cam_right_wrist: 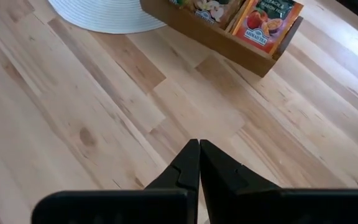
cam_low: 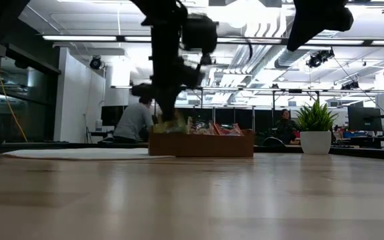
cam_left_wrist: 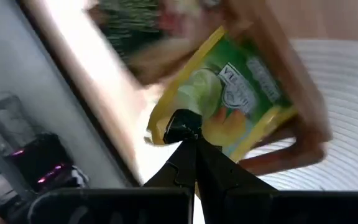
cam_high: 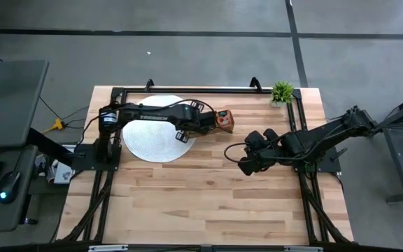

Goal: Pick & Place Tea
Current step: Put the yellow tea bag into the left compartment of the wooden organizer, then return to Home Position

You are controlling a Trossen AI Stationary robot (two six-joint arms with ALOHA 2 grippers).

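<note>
The left end effector (cam_left_wrist: 188,134) is closed on a green tea packet (cam_left_wrist: 229,99), just above the wooden tray (cam_high: 224,120). The right end effector (cam_right_wrist: 197,152) is closed, holds nothing, and is farther from the tray.

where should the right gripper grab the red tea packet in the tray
By its top edge, coming from above. The red packet lies tilted back, face up, in the end compartment of the tray, with nearly its whole face showing. Pinch across the thin flat faces. The right gripper is shut over bare table and must open first.

You see grey floor (cam_high: 187,56) | ceiling strip lights (cam_low: 92,38) | seated person (cam_low: 134,121) | side desk (cam_high: 5,98)
</note>
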